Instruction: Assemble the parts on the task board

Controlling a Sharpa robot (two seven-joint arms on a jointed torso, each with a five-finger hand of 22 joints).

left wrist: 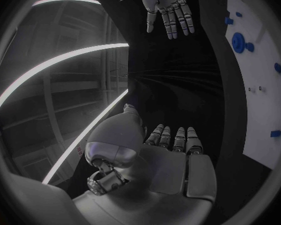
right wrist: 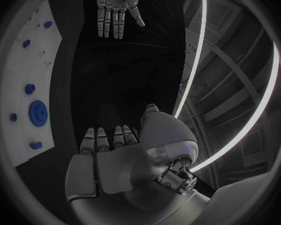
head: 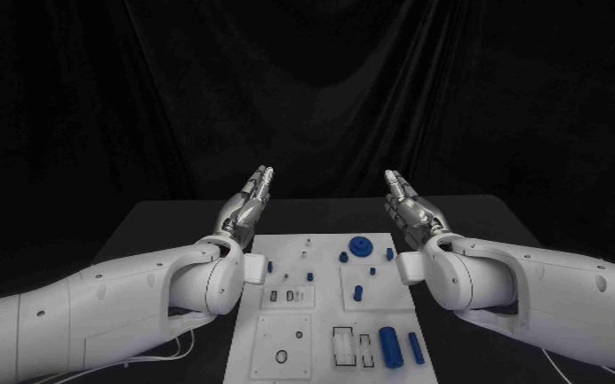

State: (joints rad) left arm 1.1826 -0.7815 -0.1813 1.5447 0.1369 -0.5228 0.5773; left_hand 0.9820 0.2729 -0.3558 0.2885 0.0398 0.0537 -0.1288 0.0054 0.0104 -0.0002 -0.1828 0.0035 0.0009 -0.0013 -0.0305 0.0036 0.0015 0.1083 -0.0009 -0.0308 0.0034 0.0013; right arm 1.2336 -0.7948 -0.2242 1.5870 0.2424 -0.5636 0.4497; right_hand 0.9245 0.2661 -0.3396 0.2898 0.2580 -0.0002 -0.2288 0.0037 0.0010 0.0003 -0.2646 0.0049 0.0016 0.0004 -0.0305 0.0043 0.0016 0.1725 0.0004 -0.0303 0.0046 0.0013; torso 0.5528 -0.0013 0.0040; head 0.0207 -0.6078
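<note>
Your table carries the board at its middle, running lengthwise away from you between the two arms. The left hand and right hand are raised at the board's far corners, one on each side, fingers straight, close together and pointing away from you; neither holds or touches anything.

The parts all lie nearer to you than the fingertips, so either hand has to come back and down to reach them. The two blue pegs lie at the near right, long axes running along the board, and your right hand is the nearer one for those. The blue disc sits toward the far end, right of centre, also closer to the right hand.
</note>
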